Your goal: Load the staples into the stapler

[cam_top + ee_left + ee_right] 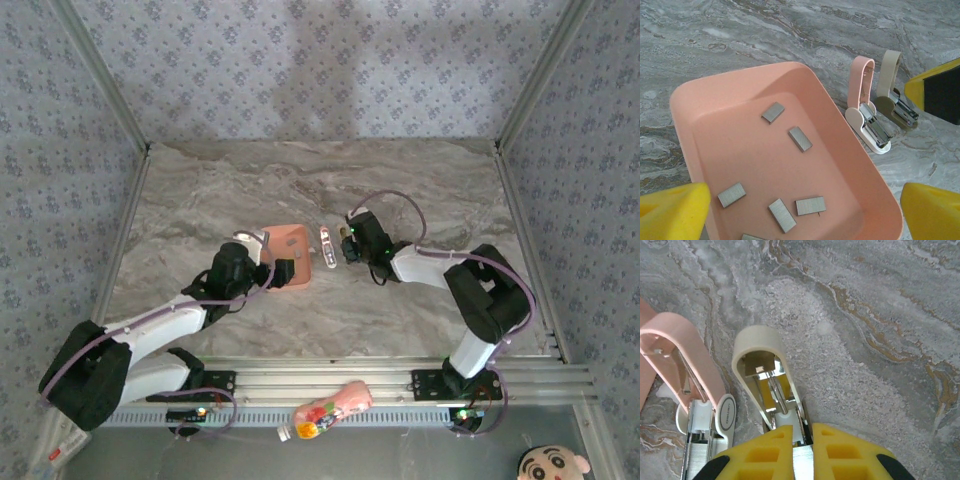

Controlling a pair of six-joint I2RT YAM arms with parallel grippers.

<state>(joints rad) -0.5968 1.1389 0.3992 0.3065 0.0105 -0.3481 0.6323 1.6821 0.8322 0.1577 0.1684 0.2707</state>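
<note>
1. Staples (800, 138) lie flat in the pink tray (740, 90), right under the left tool (802, 205). Six of them show, spread apart.
2. The left tool's two yellow fingers (670, 215) stand wide apart above the tray and hold nothing.
3. A pink stapler (867, 116) lies on the table (765, 30) just past the tray's edge, ahead and to the right of the left tool. Its lid is flipped up.
4. A cream stapler (760, 342) sits just beside the pink one, its lid up too, right in front of the right tool (801, 432).
5. The right tool's fingers are pressed together. They seem to pinch a shiny strip of staples over the cream stapler.
</note>
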